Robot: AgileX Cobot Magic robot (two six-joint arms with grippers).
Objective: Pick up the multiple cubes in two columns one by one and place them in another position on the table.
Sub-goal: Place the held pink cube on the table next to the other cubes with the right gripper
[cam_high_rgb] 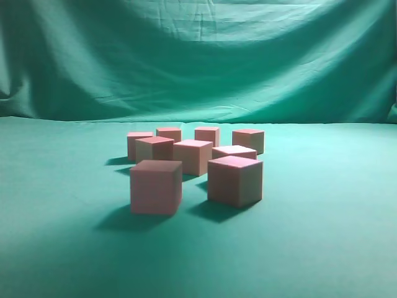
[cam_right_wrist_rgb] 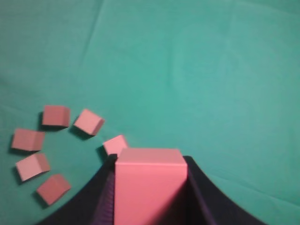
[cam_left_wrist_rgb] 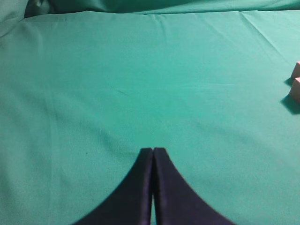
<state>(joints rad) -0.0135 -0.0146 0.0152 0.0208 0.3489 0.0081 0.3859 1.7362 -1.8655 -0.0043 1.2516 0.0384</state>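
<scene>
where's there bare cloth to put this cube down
The right pincer holds a cube. Bare table lies ahead and right of it, and around the shut left pincer. Crowded: the cube cluster mid-table.

Green cloth backdrop [cam_high_rgb: 198, 56] behind, draped in soft folds, creased, darker toward its upper corners

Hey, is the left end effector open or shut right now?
Shut. In the left wrist view the left end effector has both dark fingers pressed together with nothing between them, above bare green table.
</scene>
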